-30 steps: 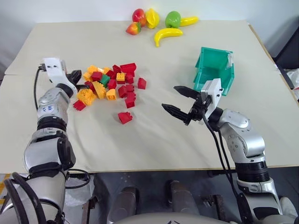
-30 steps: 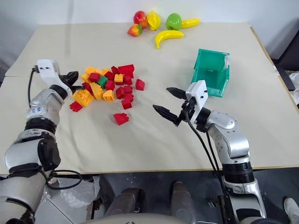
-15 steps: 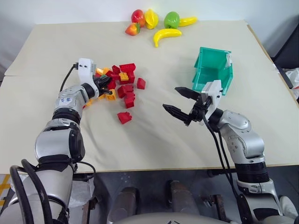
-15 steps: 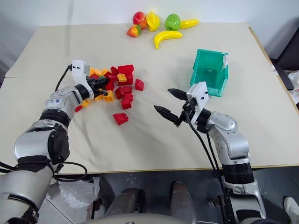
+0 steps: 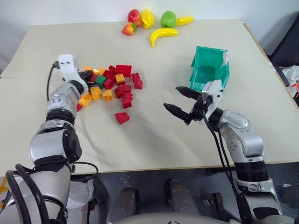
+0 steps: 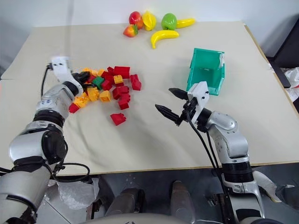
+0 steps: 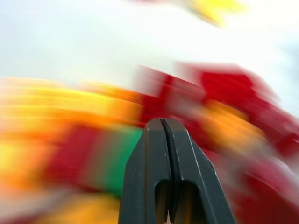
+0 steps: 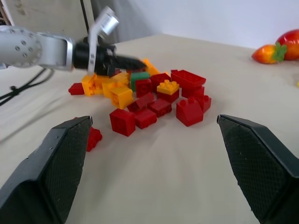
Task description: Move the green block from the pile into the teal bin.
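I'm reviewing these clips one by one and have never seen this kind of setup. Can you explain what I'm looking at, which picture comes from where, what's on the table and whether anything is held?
This is a two-armed humanoid robot at a beige table. The two wide pictures come from a stereo camera on its head, looking down over its arms. The other two come from a camera on each wrist, looking along that arm's two black fingers.

On the table lie the pile of red and orange-yellow toy bricks, with the green block among them, the teal bin and some toy fruit at the far edge.

The left gripper is shut and empty, its tip at the pile's edge beside the green block. The right gripper hangs open above the table, holding nothing. The green block has not been picked up.
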